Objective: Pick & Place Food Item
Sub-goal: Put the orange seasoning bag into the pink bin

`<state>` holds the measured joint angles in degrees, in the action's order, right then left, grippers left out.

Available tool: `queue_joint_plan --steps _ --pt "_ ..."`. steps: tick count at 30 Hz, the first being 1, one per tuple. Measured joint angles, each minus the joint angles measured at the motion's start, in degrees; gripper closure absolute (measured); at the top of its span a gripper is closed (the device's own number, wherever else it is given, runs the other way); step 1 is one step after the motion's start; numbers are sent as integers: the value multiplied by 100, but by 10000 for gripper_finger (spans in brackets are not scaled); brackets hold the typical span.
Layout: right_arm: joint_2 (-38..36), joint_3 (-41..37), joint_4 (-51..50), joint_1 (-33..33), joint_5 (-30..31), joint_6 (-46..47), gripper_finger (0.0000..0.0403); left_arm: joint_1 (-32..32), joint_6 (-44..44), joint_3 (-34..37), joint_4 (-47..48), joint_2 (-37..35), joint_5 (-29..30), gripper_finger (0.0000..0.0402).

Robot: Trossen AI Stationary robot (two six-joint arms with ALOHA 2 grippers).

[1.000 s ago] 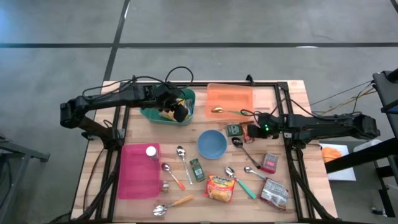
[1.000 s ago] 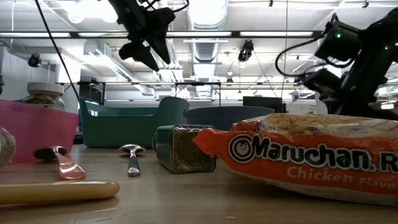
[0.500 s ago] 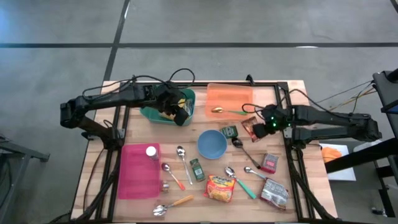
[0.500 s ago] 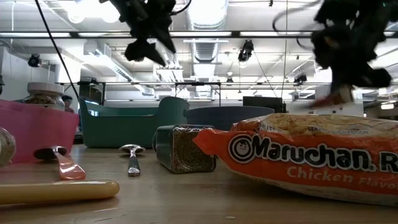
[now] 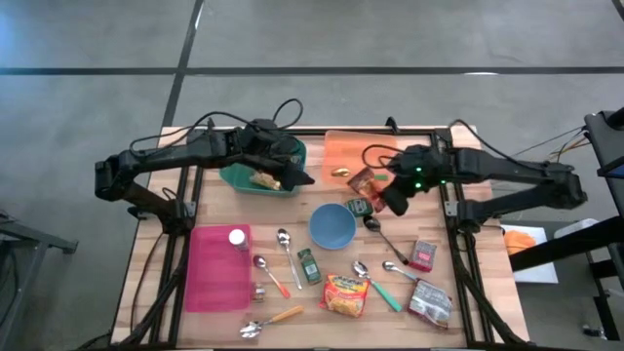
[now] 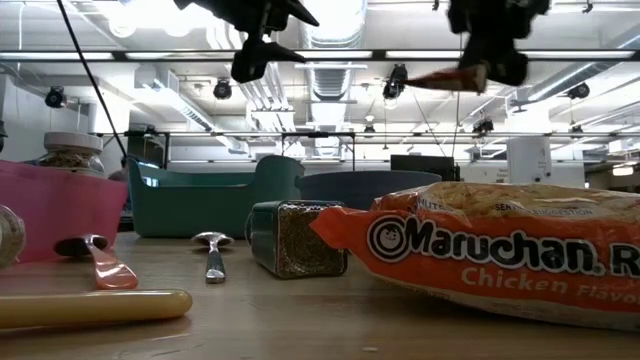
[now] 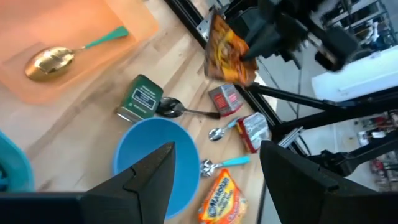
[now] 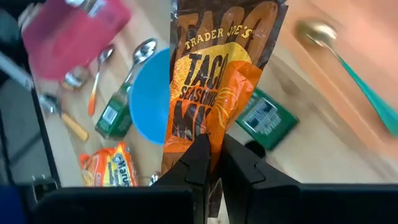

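While we look straight down, we see a pale wooden surface (image 5: 292, 336) in the middle of the frame, set on a grey floor crossed by dark lines. From table height the room behind shows rows of ceiling lights and overhead ducts.

We read "TRADER JOE'S" and "TACO" on the orange-brown seasoning packet (image 8: 214, 81); the line beneath reads "SEASONING". Our right jaws (image 8: 210, 163) are pressed together on the packet's lower edge and hold it in the air. In the high view the packet (image 5: 362, 179) hangs right of centre, over the lower edge of the orange tray (image 5: 366, 151), just above the blue bowl (image 5: 332, 225).

We read "Maruchan" and "Chicken Flavor" on the orange noodle packet (image 6: 490, 255) at the right of the low view. A small green tin (image 7: 139, 99) near the bowl bears white lettering too small to read.

Our left jaws (image 5: 295, 176) stand spread with nothing between them, at the right rim of the teal bin (image 5: 234, 178) in the upper middle. A pink tray (image 5: 215, 273) lies at the lower left.
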<state>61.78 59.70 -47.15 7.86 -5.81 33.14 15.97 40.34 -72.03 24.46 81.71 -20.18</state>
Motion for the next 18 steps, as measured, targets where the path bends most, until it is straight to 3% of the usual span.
queue_joint_plan --steps 9,18 --pt "1483 1475 11 -521 159 -1204 386 -4 25 4 3 4 -35 167" --pt "2220 2428 -13 -560 166 -1856 386 -320 16 4 -297 238 -498 167"
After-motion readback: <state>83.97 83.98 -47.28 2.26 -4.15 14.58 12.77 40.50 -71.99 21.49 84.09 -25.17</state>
